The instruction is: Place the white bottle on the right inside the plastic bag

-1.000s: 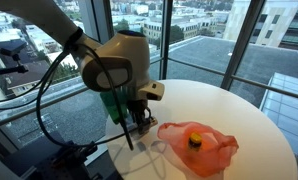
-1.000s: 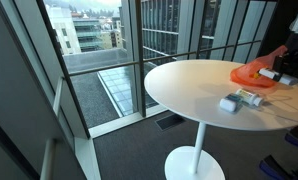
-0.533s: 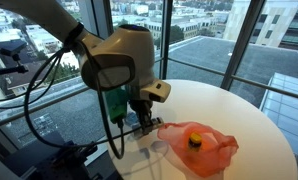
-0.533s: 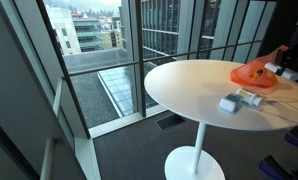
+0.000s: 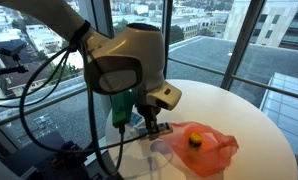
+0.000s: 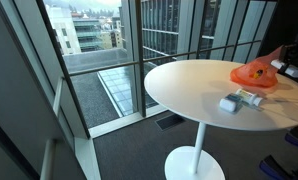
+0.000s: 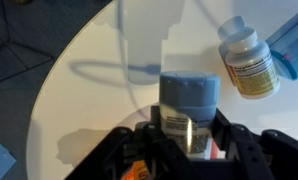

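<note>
In the wrist view my gripper (image 7: 189, 140) is shut on a bottle (image 7: 187, 108) with a grey-blue cap and a printed label, held above the round white table (image 7: 89, 90). A second white bottle (image 7: 247, 58) with a white cap lies on the table beyond it. The orange plastic bag (image 5: 197, 148) lies crumpled on the table with a small yellow and black thing inside; it also shows in an exterior view (image 6: 254, 74). In an exterior view my gripper (image 5: 150, 123) hangs just left of the bag. The held bottle is mostly hidden there.
Two small items lie near the table's edge in an exterior view: a bottle (image 6: 252, 97) and a pale object (image 6: 230, 102). A blue object (image 7: 294, 50) sits at the wrist view's right edge. Glass walls and a railing surround the table.
The arm has moved with the bottle toward the orange bag, and the gripper now sits closer to the bag's edge. The bag and the items on the table have not moved.
</note>
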